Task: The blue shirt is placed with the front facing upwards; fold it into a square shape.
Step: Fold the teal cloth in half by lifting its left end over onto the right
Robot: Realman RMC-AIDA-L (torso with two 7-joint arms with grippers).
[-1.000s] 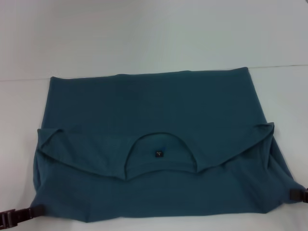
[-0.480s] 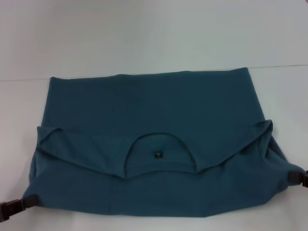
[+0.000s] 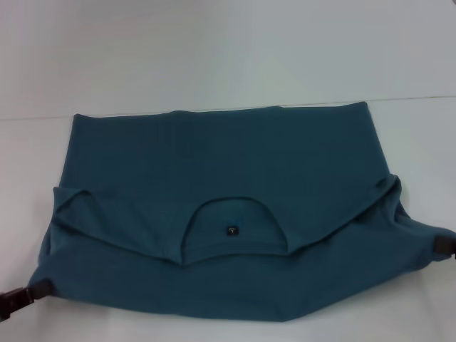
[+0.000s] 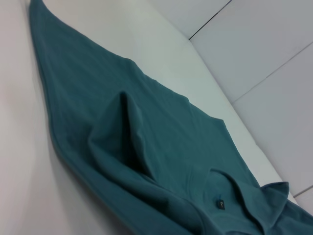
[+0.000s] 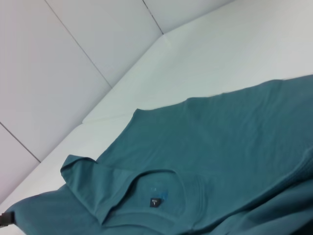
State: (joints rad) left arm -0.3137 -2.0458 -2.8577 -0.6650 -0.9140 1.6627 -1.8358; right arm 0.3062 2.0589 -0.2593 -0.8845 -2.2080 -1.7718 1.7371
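Observation:
The blue shirt (image 3: 228, 157) lies spread on the white table, plain teal side up, its collar end folded over so the neck opening and small dark label (image 3: 231, 230) show. My left gripper (image 3: 34, 291) is at the shirt's near left corner and my right gripper (image 3: 440, 244) at its near right corner. Each is shut on the cloth, and the near edge is drawn up between them. Both wrist views show the shirt (image 4: 146, 147) (image 5: 234, 147) and its label (image 4: 220, 202) (image 5: 154, 201), not the arm's own fingers.
The white table (image 3: 214, 57) stretches beyond the shirt to a seam line (image 3: 413, 100) at the back. Pale panelled surfaces (image 5: 73, 58) lie past the table in the wrist views.
Both grippers have risen, the right one farther, carrying the shirt's near corners with them. The near edge has drawn up and curves between them.

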